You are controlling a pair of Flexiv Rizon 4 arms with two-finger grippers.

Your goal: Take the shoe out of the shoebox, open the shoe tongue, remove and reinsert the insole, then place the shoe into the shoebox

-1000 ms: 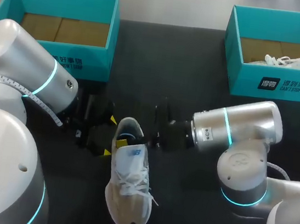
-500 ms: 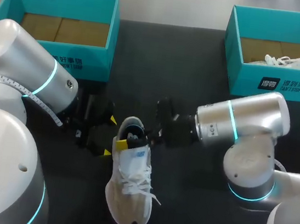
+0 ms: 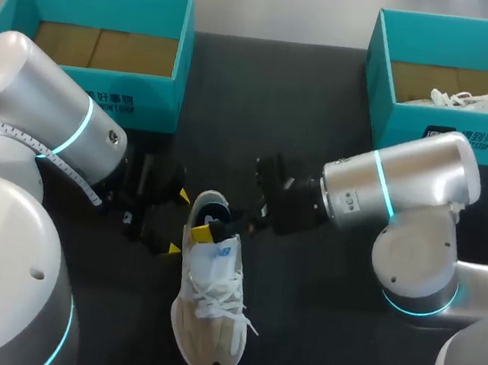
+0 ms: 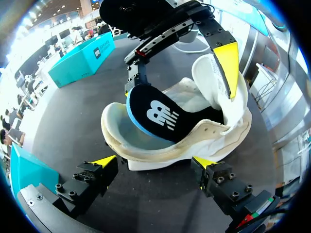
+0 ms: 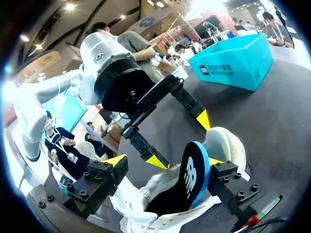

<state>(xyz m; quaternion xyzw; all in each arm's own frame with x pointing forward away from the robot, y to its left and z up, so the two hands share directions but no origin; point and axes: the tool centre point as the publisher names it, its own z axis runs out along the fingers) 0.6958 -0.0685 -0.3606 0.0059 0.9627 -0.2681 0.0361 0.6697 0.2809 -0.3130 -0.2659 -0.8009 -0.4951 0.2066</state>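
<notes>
Head view shows me the shoe resting on its sole on the dark surface between my two arms. Its toe points back towards the robot, and it sits well apart from both shoeboxes. The insole pokes up out of the heel opening, but from above I only get a dark sliver with a blue rim.

The left wrist view shows more. The insole's heel end is raised and bowed, while its front end is hidden inside the shoe.

The right tool sits over the opening with its fingers spread wide. One yellow tip lies against the tongue and the other finger is behind the raised insole. The insole stands between them, leaning on the heel-side finger, so I read this tool as open rather than clamped on it.

The left tool is just beside the shoe's heel, also open, with one tip to each side of the sole edge. I cannot tell whether either tip touches the sole.

The far-left shoebox shows a bare cardboard floor. The far-right shoebox holds something white and crumpled. That part runs off the frame edge, and I cannot make out what it is.
</notes>
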